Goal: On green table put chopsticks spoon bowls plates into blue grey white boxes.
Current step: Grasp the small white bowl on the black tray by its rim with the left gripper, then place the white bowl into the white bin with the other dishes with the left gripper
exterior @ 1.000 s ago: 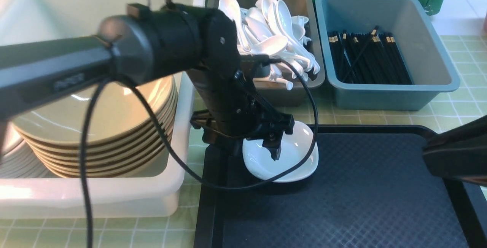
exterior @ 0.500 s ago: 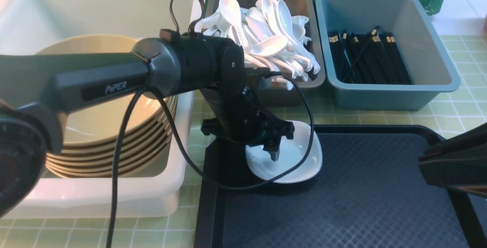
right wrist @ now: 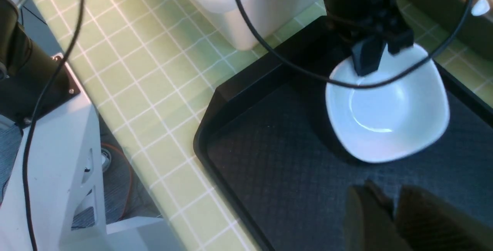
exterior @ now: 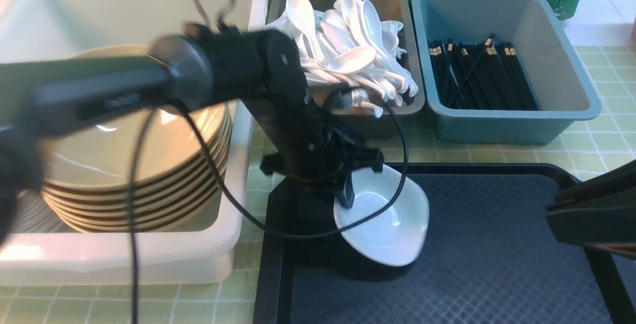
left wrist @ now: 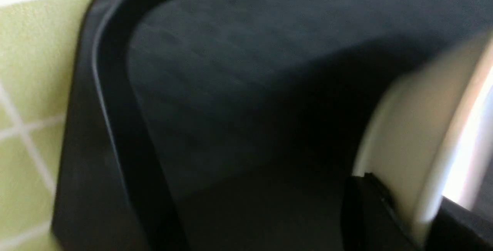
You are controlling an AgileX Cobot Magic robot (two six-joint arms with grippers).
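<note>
Tight pinch: left claw (exterior: 348,198) on white plate (exterior: 390,227) rim, plate tilted over black tray (exterior: 497,269); right claw (right wrist: 387,201) spread unclear; green checked worktop (exterior: 598,140) under tray

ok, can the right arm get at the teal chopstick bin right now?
Probably yes. The teal bin sits beyond the tray on the right arm's side, open-topped with nothing over it. The left gripper, shut on the plate, is over the tray's left end, well clear.

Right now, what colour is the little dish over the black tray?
Glossy white plate, clearest in the right wrist view.
</note>
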